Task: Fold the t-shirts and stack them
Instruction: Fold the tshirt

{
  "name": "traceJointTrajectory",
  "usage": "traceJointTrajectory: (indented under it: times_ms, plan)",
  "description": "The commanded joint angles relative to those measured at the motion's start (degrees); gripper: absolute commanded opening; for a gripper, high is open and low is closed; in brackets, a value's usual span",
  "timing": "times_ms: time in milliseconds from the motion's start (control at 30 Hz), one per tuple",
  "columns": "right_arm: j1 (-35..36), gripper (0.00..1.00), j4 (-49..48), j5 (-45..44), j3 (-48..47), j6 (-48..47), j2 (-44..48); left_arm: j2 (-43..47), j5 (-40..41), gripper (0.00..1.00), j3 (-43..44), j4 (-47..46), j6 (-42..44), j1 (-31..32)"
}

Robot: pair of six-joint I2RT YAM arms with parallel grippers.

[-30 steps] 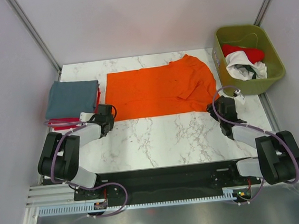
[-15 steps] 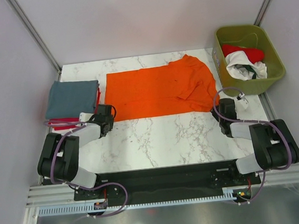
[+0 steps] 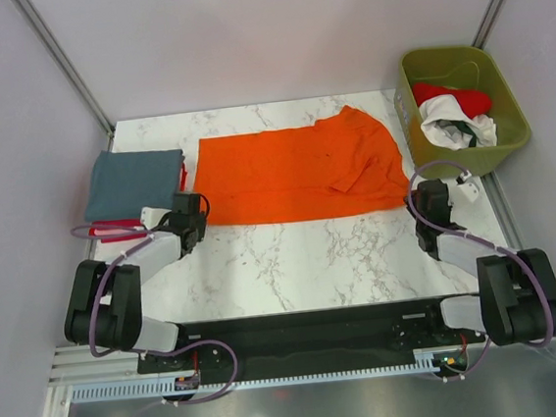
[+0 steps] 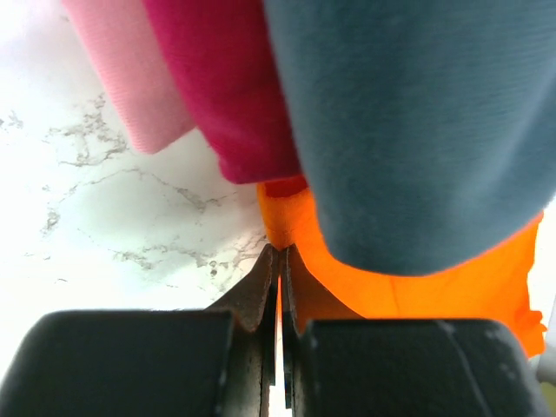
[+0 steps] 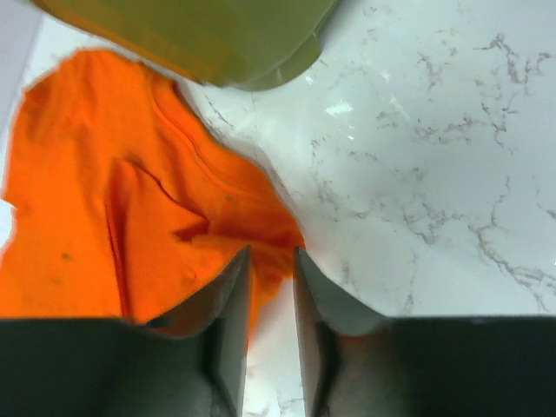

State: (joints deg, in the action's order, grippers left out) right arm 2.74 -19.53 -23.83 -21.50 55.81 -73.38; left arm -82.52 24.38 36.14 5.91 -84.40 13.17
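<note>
The bright orange t-shirt [image 3: 294,172] lies spread flat across the middle of the marble table. My left gripper [image 3: 197,208] is shut on its near left corner [image 4: 287,213]. My right gripper [image 3: 417,195] is partly open at its near right corner [image 5: 269,239]. A folded grey-blue t-shirt [image 3: 135,181] lies on folded red ones [image 3: 112,227] at the left. In the left wrist view the grey-blue shirt [image 4: 417,130] and a red one [image 4: 234,87] hang close overhead. A white printed shirt [image 3: 457,124] and a red one [image 3: 456,96] lie in the bin.
The olive-green bin [image 3: 510,107] stands at the back right, just beyond my right gripper; its corner shows in the right wrist view [image 5: 200,35]. Bare marble table [image 3: 302,255] runs along the front. Walls close in on both sides.
Both grippers moved outward. The orange shirt's near corners went with them, so its front edge is stretched wider, to the left and to the right.
</note>
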Motion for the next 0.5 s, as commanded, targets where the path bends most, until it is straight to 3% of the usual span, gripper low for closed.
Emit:
traceJointTrajectory:
  times_ms: [0, 100, 267, 467]
  plan:
    - [-0.5, 0.50, -0.4, -1.6, 1.1, -2.6, 3.2, 2.1, 2.9, 0.02, -1.0, 1.2, 2.9, -0.7]
    - [-0.5, 0.53, -0.8, -0.7, 2.7, -2.7, 5.4, 2.2, 2.4, 0.02, -1.4, 1.3, 2.9, -0.8]
    - [-0.5, 0.49, -2.5, 3.1, 5.2, -1.8, 6.7, 2.1, 2.8, 0.02, -2.0, 1.5, 2.5, -0.8]
    - [-0.5, 0.49, -5.6, 7.7, 6.0, -0.4, 3.6, 1.8, 2.5, 0.02, -2.0, 1.7, 2.4, -0.8]
